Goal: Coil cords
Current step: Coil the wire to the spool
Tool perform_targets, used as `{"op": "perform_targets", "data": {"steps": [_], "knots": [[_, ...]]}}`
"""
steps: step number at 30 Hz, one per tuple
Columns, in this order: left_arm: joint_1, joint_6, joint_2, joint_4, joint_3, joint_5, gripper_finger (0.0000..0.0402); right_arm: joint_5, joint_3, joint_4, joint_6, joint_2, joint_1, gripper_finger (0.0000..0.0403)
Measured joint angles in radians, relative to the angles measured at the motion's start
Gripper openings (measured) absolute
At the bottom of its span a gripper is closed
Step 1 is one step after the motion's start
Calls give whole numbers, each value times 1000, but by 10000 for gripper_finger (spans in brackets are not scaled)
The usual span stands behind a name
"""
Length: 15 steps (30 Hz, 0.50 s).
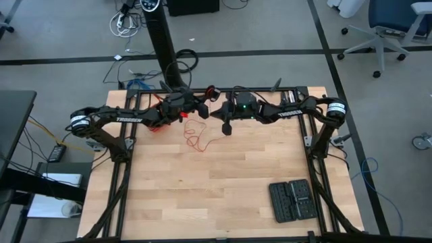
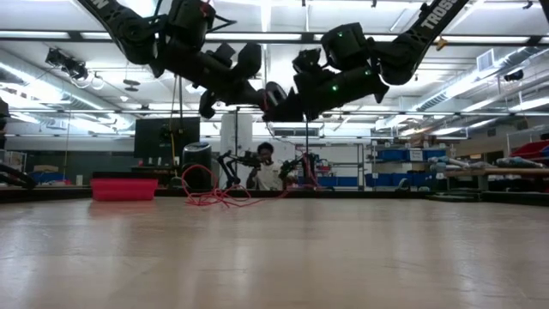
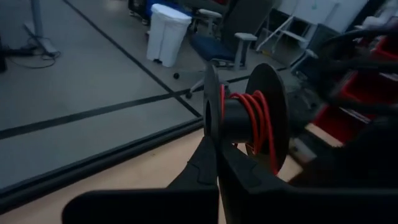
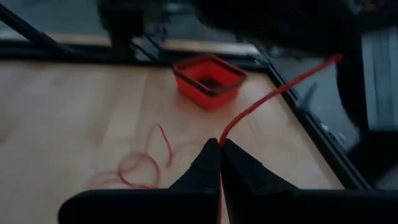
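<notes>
Red wire [image 4: 273, 93] is running taut from the right pincer [image 4: 220, 152], clamped on it, up toward the spool [image 3: 245, 118] that the left pincer [image 3: 217, 165] is gripping. Slack is lying looped on the tabletop [image 1: 223, 182] just below both arms, nearer the left.

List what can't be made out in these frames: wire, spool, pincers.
- Red wire, right wrist view: its upper stretch blurs out behind the dark left arm; where it meets the spool is hidden.
- Loose wire on the table, high view: too thin to find its ends.
- Left pincer, left wrist view: shut on the spool's flange; the spool's far side is out of sight.
- Right pincer: shut on the wire; the wire between its fingertips is hidden.
</notes>
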Motion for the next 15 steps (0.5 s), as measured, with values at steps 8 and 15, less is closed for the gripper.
{"op": "perform_targets", "data": {"steps": [8, 15], "knots": [[0, 102, -1, 30, 0, 167, 1, 107, 0, -156, -3, -2, -57, 1], [3, 278, -1, -19, 0, 285, 1, 93, 1, -206, 14, -3, -91, 6]]}}
